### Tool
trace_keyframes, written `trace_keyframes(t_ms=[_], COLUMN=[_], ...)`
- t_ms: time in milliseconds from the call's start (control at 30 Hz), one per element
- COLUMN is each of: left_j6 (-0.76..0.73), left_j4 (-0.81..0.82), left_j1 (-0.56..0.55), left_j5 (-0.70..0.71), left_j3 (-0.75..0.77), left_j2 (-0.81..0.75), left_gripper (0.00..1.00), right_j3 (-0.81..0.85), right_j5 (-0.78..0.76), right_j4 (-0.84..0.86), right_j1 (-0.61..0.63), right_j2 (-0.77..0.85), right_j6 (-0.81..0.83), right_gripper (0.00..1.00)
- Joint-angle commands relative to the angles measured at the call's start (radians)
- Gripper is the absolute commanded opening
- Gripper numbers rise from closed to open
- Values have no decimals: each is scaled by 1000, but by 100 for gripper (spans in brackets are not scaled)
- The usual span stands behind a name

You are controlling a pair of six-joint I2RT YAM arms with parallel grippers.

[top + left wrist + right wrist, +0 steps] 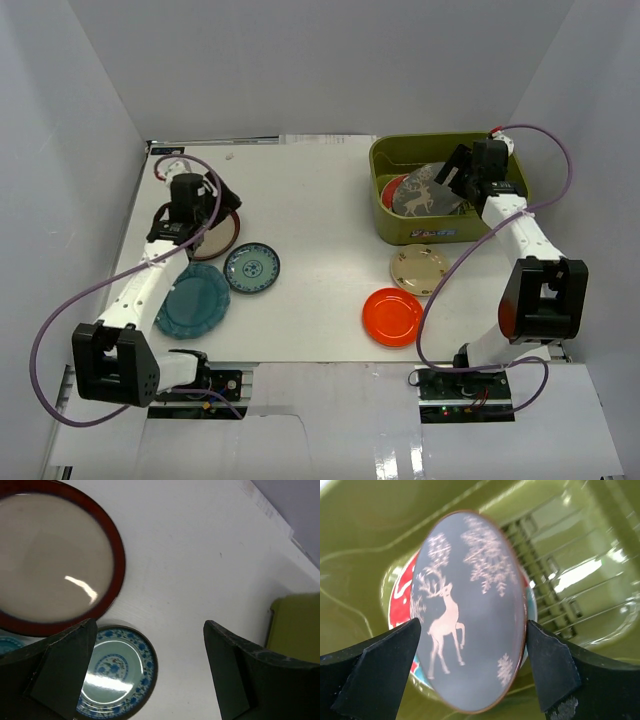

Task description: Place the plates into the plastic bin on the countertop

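Observation:
The olive-green plastic bin [390, 222] stands at the back right of the white countertop [320, 200]. Inside it a grey deer-patterned plate [420, 192] lies tilted on a red floral plate [394, 186]. My right gripper [452, 174] is open just above the grey plate [470, 580], with the red plate [400, 605] showing behind it. My left gripper [222, 200] is open and empty over the maroon-rimmed cream plate [222, 236]. The small blue-green plate [252, 267], teal plate [193, 299], small cream plate [419, 268] and orange plate [392, 316] lie on the countertop.
Pale grey walls close in the countertop on three sides. In the left wrist view my open gripper [150, 625] hangs above bare white surface, with the maroon-rimmed plate [50, 560] and the blue-green plate [117, 670] on the left and the bin's corner [295, 625] at right.

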State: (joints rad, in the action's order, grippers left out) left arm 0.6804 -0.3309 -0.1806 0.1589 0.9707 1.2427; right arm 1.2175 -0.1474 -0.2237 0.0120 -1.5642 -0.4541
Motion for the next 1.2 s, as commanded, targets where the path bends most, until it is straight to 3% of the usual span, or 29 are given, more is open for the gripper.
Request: trace_keyframes(t_ms=[0, 67, 200, 333, 467, 567, 767, 833, 900, 1067, 1167], left_j6=[19, 16, 15, -19, -60, -114, -128, -131, -131, -102, -68], left_j4=[-33, -27, 29, 78, 136, 177, 243, 251, 263, 323, 394], left_j1=[157, 242, 444, 512, 563, 582, 602, 616, 630, 633, 635], left_j5=[-67, -91, -157, -124, -205, -243, -410, -446, -467, -509, -524], left_j3=[28, -1, -76, -124, -118, -98, -70, -50, -41, -56, -95], left_j2=[-17, -17, 3, 56, 155, 242, 394, 426, 468, 515, 509], left_gripper=[98, 98, 96, 95, 91, 87, 79, 76, 69, 49, 23], right_j3=[53, -11, -47, -27, -45, -85, -208, -301, -372, -585, -616], right_j5=[-190, -199, -45, 31, 17, 69, 244, 261, 293, 345, 329], right_j4=[0, 36, 98, 63, 67, 110, 211, 265, 288, 391, 406], right_j1=[31, 31, 31, 32, 31, 32, 57, 81, 117, 239, 308], right_j2=[36, 74, 95, 87, 118, 200, 415, 478, 576, 731, 745], right_j6=[49, 37, 46, 51, 66, 61, 39, 32, 8, -73, -103], right_gripper=[90, 90, 90, 90, 90, 99, 65, 60, 50, 47, 47])
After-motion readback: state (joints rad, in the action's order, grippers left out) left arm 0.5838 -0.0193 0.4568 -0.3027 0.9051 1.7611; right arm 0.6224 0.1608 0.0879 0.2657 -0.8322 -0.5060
